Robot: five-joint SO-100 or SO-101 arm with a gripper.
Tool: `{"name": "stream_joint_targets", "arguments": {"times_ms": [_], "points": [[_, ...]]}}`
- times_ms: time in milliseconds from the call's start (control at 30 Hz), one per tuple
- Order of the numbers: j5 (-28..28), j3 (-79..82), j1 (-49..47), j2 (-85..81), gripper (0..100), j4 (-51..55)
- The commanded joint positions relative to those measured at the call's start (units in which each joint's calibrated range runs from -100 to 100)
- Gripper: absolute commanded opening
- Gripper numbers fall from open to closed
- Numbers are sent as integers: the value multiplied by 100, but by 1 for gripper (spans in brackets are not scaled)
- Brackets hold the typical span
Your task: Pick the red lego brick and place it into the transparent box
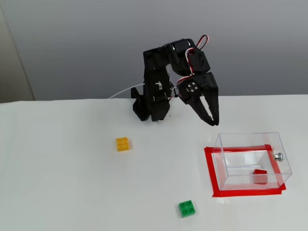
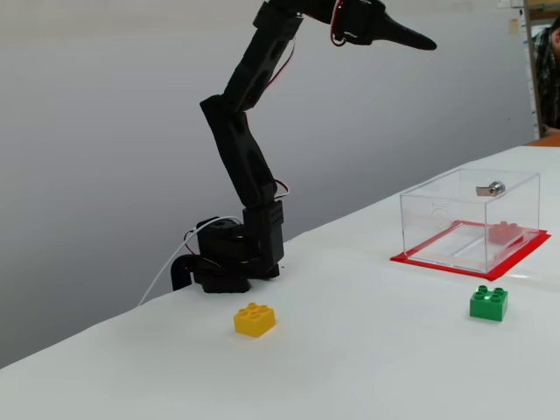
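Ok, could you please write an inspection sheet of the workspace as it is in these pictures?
Surface: white table, bare apart from the items below.
Job's things: red lego brick lies inside the transparent box; the box stands on a red tape rectangle.
Clutter: yellow brick, green brick, both on the table outside the box.
Grippers: gripper raised, empty, closed.
Cables: white cable behind the arm base; red-white wires on the arm.
Surroundings: grey wall.

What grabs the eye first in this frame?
The black arm rears high above the white table, its gripper empty and well clear of everything. Right of it, the transparent box sits on a red tape rectangle with the red lego brick inside.
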Motion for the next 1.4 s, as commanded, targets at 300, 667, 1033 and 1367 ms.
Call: {"name": "stream_joint_targets", "arguments": {"times_ms": [300, 667, 1033, 1367], "points": [[-18, 2015, 1731, -2026, 2, 21], [34, 5659, 2042, -4318, 2, -971], [39, 8453, 2241, -6057, 2, -1841], [39, 10433, 2241, -7440, 2, -2285]]}}
